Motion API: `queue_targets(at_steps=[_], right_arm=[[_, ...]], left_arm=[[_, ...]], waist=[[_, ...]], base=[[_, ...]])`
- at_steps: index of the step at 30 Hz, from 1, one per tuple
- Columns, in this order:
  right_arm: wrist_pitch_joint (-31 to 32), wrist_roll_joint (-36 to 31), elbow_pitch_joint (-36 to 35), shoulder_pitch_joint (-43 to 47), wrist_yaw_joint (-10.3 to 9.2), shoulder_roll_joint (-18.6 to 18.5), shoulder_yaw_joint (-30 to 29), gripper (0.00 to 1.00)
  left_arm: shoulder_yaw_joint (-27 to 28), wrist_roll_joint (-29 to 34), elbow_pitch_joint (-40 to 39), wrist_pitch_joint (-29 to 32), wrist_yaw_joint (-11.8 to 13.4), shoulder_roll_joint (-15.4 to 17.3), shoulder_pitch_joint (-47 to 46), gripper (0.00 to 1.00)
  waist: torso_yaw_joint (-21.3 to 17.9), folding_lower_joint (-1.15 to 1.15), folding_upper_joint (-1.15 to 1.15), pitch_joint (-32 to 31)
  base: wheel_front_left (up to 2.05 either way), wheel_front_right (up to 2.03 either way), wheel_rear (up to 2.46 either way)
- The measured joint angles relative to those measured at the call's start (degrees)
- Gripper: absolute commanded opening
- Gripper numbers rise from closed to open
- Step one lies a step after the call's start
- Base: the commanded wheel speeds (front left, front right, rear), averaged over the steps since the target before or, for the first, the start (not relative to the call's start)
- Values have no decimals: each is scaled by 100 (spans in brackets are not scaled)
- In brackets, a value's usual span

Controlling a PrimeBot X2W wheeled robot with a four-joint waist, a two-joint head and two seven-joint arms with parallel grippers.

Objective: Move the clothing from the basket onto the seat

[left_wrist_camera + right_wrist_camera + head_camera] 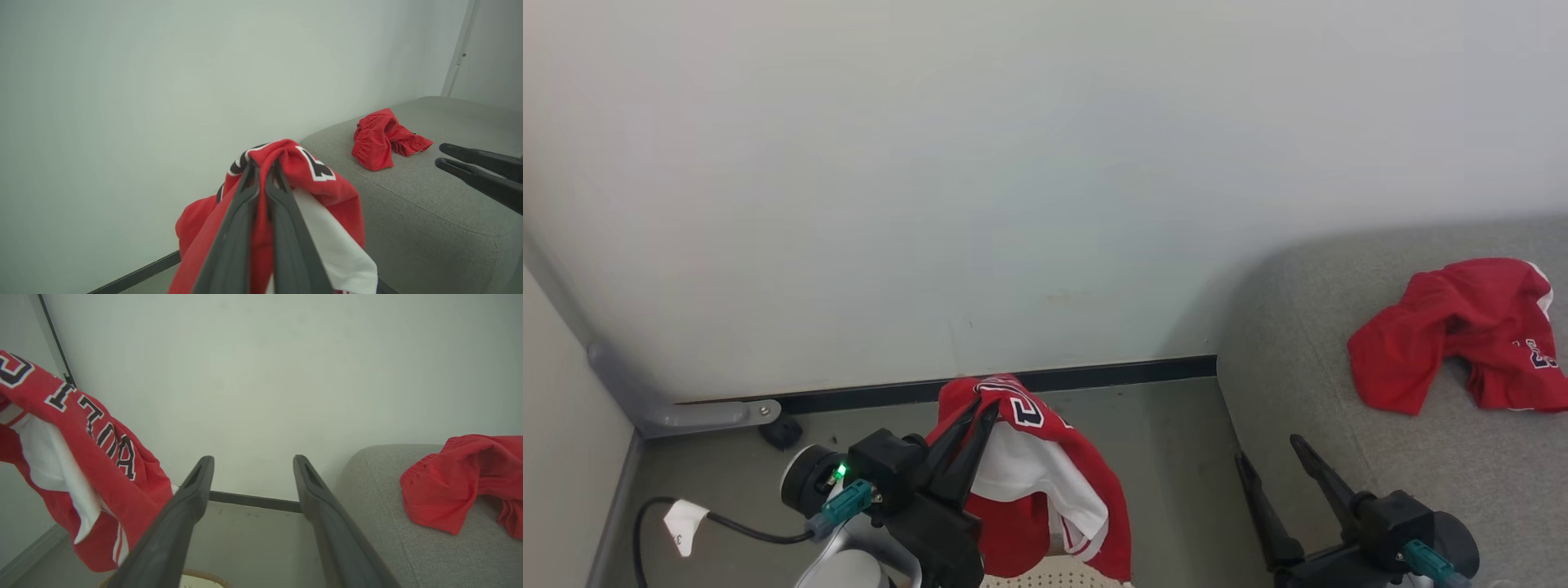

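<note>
- Holding a bunched fold of the red top [1045, 482], my left gripper [983, 411] has its fingers pinched almost together on the cloth near the navy lettering. The top hangs in the air above the basket [1045, 580], to the left of the seat.
- I judge the top to be light, soft and limp. It will drape and swing, and a thin fold could slip out of smooth fingers, so a thick gathered bunch like this one looks the safest hold.
- The basket is cut off by the bottom edge of the head view and partly covered by the hanging cloth. I cannot tell whether anything is left inside.
- My right gripper [1267, 451] has its fingers spread wide and empty, just beside the left edge of the seat [1307, 367].
- What look like red shorts [1454, 327] lie crumpled on the seat, well apart from the top. Their right side runs out of the head view.
</note>
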Motion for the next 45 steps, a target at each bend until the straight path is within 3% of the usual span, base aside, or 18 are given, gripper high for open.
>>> queue_targets(at_steps=[14,25,37,38,39,40,41,42,45], right_arm=[[66,-345,244,-430,298,76,1135,100],[85,-230,738,-1155,303,71,2390,100],[58,219,1617,-1940,303,186,3174,98],[57,256,1674,-1982,303,196,3218,75],[56,304,1740,-2028,303,202,3259,43],[52,371,1781,-2057,303,205,3296,31],[52,430,1823,-2079,303,208,3339,8],[49,472,1873,-2104,303,215,3378,0],[10,578,1964,-2147,304,216,3460,0]], left_arm=[[-85,-8,-532,361,-1,-15,-36,0],[-158,-26,-773,608,0,-41,-74,0],[-223,-44,-979,810,7,-99,-155,0],[-229,-44,-990,829,7,-104,-157,0],[-232,-47,-1000,859,8,-111,-157,0],[-233,-49,-1006,862,8,-115,-157,0],[-233,-51,-1020,877,8,-119,-157,0],[-233,-51,-1027,878,8,-120,-157,0],[-232,-60,-1045,909,11,-116,-157,0]], waist=[[-66,1,0,60],[12,1,0,118],[96,1,0,187],[103,1,1,195],[111,1,0,202],[119,1,0,210],[125,1,0,217],[131,1,0,223],[138,1,0,242]], base=[[0,0,0],[0,0,0],[0,0,0],[0,0,0],[0,0,0],[0,0,0],[0,0,0],[0,0,0],[0,0,0]])
